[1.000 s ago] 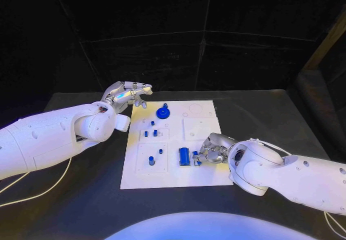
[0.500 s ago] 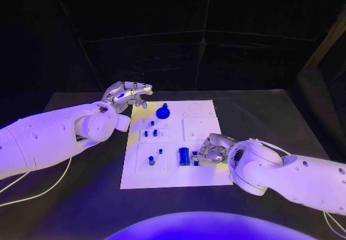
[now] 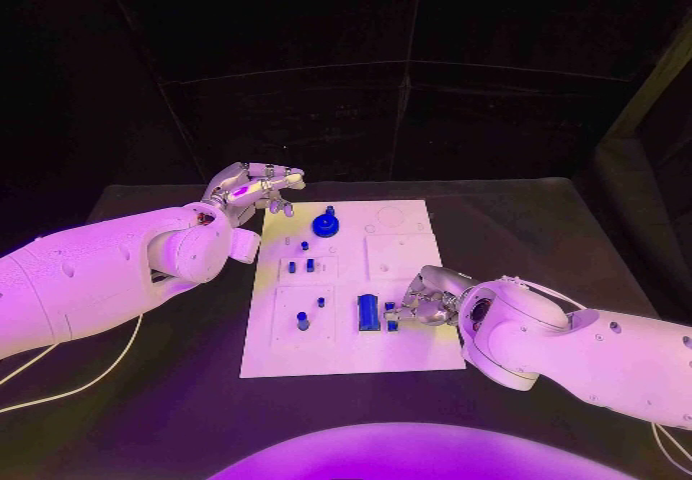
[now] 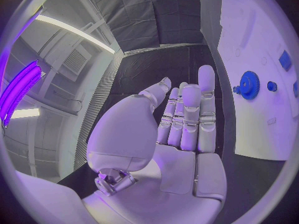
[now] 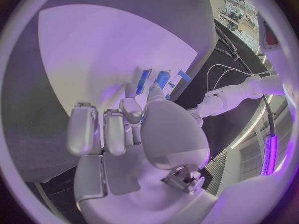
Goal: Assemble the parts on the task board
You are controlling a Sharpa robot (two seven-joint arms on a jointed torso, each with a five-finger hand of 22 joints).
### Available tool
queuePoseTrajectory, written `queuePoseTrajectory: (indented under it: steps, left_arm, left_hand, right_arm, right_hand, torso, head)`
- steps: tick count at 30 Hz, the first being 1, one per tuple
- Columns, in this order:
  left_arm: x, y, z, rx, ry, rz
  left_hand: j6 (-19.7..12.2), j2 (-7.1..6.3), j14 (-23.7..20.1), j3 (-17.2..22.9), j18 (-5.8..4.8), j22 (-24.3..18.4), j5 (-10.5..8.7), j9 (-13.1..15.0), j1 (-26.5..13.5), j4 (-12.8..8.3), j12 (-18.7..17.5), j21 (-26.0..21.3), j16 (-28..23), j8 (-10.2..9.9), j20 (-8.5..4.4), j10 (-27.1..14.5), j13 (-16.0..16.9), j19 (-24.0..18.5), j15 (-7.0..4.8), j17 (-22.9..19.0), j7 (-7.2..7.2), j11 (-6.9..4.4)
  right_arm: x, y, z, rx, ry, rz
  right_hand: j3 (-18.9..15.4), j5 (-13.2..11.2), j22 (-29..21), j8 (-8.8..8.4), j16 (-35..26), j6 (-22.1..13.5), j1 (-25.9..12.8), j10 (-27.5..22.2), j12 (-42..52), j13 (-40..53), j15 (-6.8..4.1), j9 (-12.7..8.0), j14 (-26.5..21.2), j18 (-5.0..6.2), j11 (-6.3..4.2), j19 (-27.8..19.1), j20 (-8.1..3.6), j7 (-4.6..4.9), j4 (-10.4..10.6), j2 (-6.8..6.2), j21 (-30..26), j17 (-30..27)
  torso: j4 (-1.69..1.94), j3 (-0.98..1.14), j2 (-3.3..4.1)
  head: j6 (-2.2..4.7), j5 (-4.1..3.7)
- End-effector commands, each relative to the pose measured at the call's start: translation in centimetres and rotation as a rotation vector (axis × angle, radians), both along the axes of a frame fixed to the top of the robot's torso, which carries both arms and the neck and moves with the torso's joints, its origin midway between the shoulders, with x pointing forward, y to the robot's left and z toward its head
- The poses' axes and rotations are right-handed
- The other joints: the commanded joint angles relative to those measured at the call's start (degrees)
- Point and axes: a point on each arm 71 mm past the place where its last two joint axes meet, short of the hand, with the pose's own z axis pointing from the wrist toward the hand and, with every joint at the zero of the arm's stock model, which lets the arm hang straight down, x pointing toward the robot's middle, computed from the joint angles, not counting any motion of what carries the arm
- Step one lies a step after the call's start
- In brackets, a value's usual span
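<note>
Roughly midway: task board point(image 3: 346, 340) sits mid-table, blue gear point(image 3: 326, 224) seated near its far edge, several small pegs point(image 3: 303, 320) standing. Your right hand point(image 3: 421, 303) is at 2 blue blocks point(image 3: 369, 312), probably pinching 1; can't tell. Your left hand point(image 3: 257, 187) hovers beside the board, fingers straight, holding nothing.

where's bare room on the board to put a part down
Free: the task board far right quarter, beside the gear, and the strip along its near edge. Crowded: the left column of small blue parts and the middle, where the right hand sits by the blue block.
</note>
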Motion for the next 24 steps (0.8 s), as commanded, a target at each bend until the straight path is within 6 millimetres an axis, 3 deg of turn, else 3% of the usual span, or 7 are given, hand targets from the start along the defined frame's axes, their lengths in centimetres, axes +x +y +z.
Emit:
queuePoseTrajectory:
  steps: [1, 10, 14, 18, 21, 22, 24]
  left_arm:
    - [0.0, -0.1, 0.1, -0.009, -0.003, -0.010]
    - [0.0, 0.0, 0.1, -0.008, -0.006, -0.005]
    - [0.1, 0.1, 0.1, -0.006, -0.010, 0.001]
    - [0.3, 0.3, 0.0, -0.034, 0.009, 0.025]
    - [0.6, 0.6, -0.1, -0.062, 0.024, 0.058]
    - [0.7, 0.7, -0.1, -0.066, 0.025, 0.067]
    - [0.9, 0.9, -0.2, -0.071, 0.028, 0.084]
  left_hand:
    - [-0.4, 0.23, -0.3, -0.5, 1.14, -0.1, 0.12, -0.1, -0.2, 0.0, 0.3, -0.3, -0.3, 0.4, 0.30, -0.5, 0.1, 0.0, 0.08, -0.1, -0.12, 0.03]
    - [-0.4, 0.23, -0.3, -0.5, 1.14, -0.1, 0.12, -0.1, -0.2, 0.0, 0.3, -0.3, -0.3, 0.4, 0.30, -0.5, 0.1, 0.0, 0.08, -0.1, -0.12, 0.03]
    - [-0.4, 0.23, -0.3, -0.5, 1.14, -0.1, 0.12, -0.1, -0.2, 0.0, 0.3, -0.3, -0.3, 0.4, 0.30, -0.5, 0.1, 0.0, 0.08, -0.1, -0.12, 0.03]
    - [-0.5, 0.28, -0.9, -0.7, 1.13, -0.2, 0.11, -0.1, -0.4, 0.2, 0.6, -0.5, -0.8, 0.5, 0.36, -0.7, 0.2, -0.2, 0.15, -0.8, -0.15, 0.05]
    - [-0.4, 0.28, -3.5, -1.3, 1.10, -0.7, 0.12, 0.0, -0.8, 0.5, 1.0, -1.5, -3.3, 0.8, 0.50, -0.7, 0.3, -1.2, 0.24, -4.4, -0.42, -0.05]
    - [-0.4, 0.31, -4.8, -1.6, 1.08, -1.0, 0.12, 0.0, -1.0, 0.6, 1.2, -2.1, -4.3, 0.9, 0.59, -0.8, 0.4, -2.1, 0.32, -5.4, -0.50, -0.06]
    - [-0.4, 0.38, -6.9, -1.8, 1.03, -1.7, 0.11, 0.0, -0.9, 0.7, 1.5, -3.5, -5.9, 1.1, 0.75, -0.9, 0.4, -3.9, 0.46, -6.2, -0.53, -0.02]
  right_arm:
    - [0.0, 0.0, 0.2, 0.006, -0.015, 0.019]
    - [0.3, -1.5, 0.4, 0.111, -0.040, -0.005]
    - [1.5, -3.1, 0.6, 0.257, -0.034, -0.044]
    - [3.6, -4.4, 1.5, 0.451, -0.053, -0.092]
    - [6.1, -5.9, 2.4, 0.616, -0.092, -0.157]
    - [6.7, -6.2, 2.6, 0.649, -0.101, -0.175]
    - [7.7, -6.8, 2.7, 0.702, -0.114, -0.205]
  right_hand:
    - [-0.2, 0.0, -0.1, -0.32, 0.1, 0.1, 0.7, 0.0, -0.2, 0.1, -0.28, 0.2, 3.5, -0.99, 0.25, 0.2, 0.17, -0.04, -0.6, 0.05, 0.0, 1.6]
    - [-0.4, 3.4, -0.5, -2.89, -0.5, -3.6, 4.1, -2.0, -3.4, -2.2, 0.49, -0.2, 3.4, -0.94, 1.32, -0.1, 0.71, 1.36, -2.3, 0.29, -0.3, 0.9]
    - [-0.6, 4.4, -1.7, -3.82, -1.3, -4.8, 5.1, -4.0, -7.0, -5.1, 0.92, -0.6, 3.1, -0.68, 1.81, -0.7, 1.07, 1.91, -2.7, 0.35, -1.0, -0.1]
    - [-0.1, 5.4, -11.1, -4.56, -7.1, -5.9, 8.2, -10.0, -18.3, -13.9, 1.37, -0.9, 0.9, 1.10, 2.35, -4.9, 1.55, 2.51, -4.2, 1.32, -6.9, -7.8]
    - [0.6, 4.8, -34.7, -5.79, -25.4, -7.2, 11.6, -15.6, -29.3, -22.6, 2.24, -1.7, -6.2, 5.05, 3.38, -15.9, 2.32, 3.56, -5.4, 2.44, -24.1, -28.2]
    - [0.7, 4.5, -39.6, -6.28, -32.7, -7.5, 12.4, -16.6, -32.4, -25.3, 2.69, -2.1, -8.9, 5.64, 3.81, -18.3, 2.74, 4.08, -5.4, 2.70, -28.9, -35.0]
    - [0.9, 4.3, -41.8, -6.99, -38.9, -8.0, 13.5, -18.2, -36.8, -29.1, 3.45, -2.7, -11.4, 5.51, 4.62, -19.7, 3.45, 4.66, -5.4, 3.05, -32.4, -39.3]
  torso:
    - [-0.05, 0.00, -0.03]
    - [-0.04, 0.01, -0.16]
    - [-0.01, -0.09, -0.23]
    - [-0.15, -0.16, -0.70]
    - [-0.33, -0.34, -1.37]
    - [-0.43, -0.41, -1.62]
    - [-0.56, -0.48, -1.94]
  head:
    - [0.14, -0.10]
    - [0.48, -0.14]
    - [1.00, -0.43]
    - [1.53, -0.66]
    - [2.46, -1.00]
    - [2.68, -1.04]
    - [3.09, -1.07]
